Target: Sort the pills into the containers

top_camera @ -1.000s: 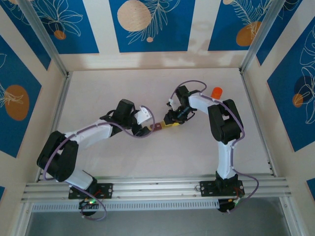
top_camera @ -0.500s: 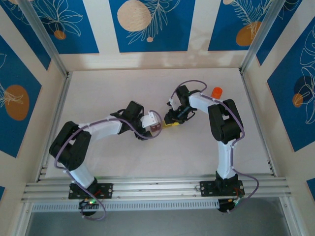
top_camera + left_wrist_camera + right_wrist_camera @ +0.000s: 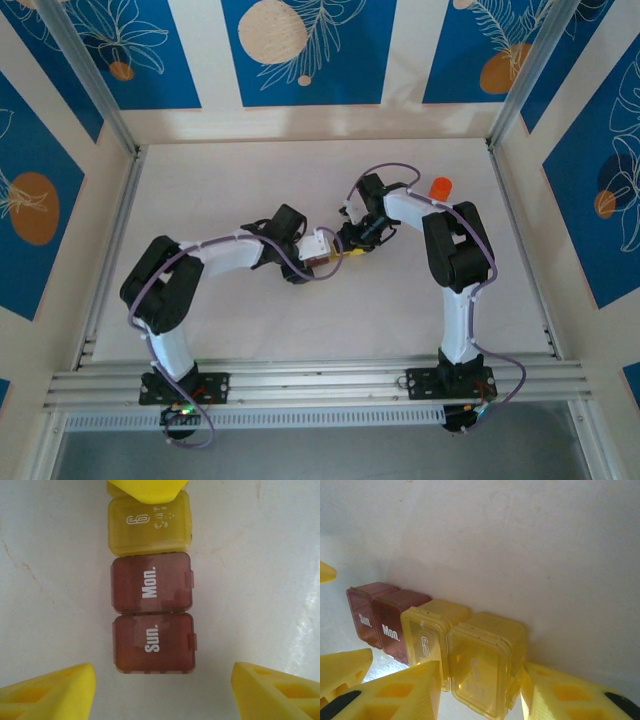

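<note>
The containers (image 3: 152,612) form a strip of lidded cells lying flat on the table: yellow "6", then red-brown "Mon." and "Sun." (image 3: 152,642). My left gripper (image 3: 164,680) is open, its yellow fingers (image 3: 55,692) wide apart just short of the "Sun." end, touching nothing. At the other end, my right gripper (image 3: 481,665) is shut on the yellow "5" cell (image 3: 480,672), a finger against each side. From above, the containers (image 3: 330,258) lie between the left gripper (image 3: 316,248) and the right gripper (image 3: 352,244). The pills are out of view.
An orange bottle (image 3: 440,187) stands upright behind the right arm. The white table (image 3: 230,180) is bounded by patterned walls and an aluminium rail (image 3: 320,380) at the near edge. The two grippers are nearly tip to tip mid-table.
My left arm has lowered its gripper to the red-brown end of the strip, and its jaws have narrowed slightly. The right arm and the strip have stayed put.
</note>
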Controlling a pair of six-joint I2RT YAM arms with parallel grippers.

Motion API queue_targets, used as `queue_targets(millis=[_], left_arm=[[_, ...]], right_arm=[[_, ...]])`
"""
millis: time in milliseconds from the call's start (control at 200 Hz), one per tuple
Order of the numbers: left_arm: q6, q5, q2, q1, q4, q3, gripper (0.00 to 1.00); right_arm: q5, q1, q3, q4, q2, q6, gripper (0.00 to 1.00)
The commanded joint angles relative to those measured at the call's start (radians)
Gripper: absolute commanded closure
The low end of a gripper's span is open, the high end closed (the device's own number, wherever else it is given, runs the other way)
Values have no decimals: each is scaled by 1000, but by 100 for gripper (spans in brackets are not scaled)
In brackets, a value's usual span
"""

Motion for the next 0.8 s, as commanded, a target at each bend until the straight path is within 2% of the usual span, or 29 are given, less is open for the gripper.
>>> queue_targets(millis=[0, 425, 795], left_arm=[[32, -17, 22, -16, -21, 35, 28], [60, -40, 68, -19, -29, 76, 27], [48, -6, 75, -18, -47, 100, 29]], right_arm=[[69, 6, -5, -1, 37, -16, 57], [82, 11, -2, -8, 41, -24, 57], [107, 20, -1, -15, 45, -31, 57]])
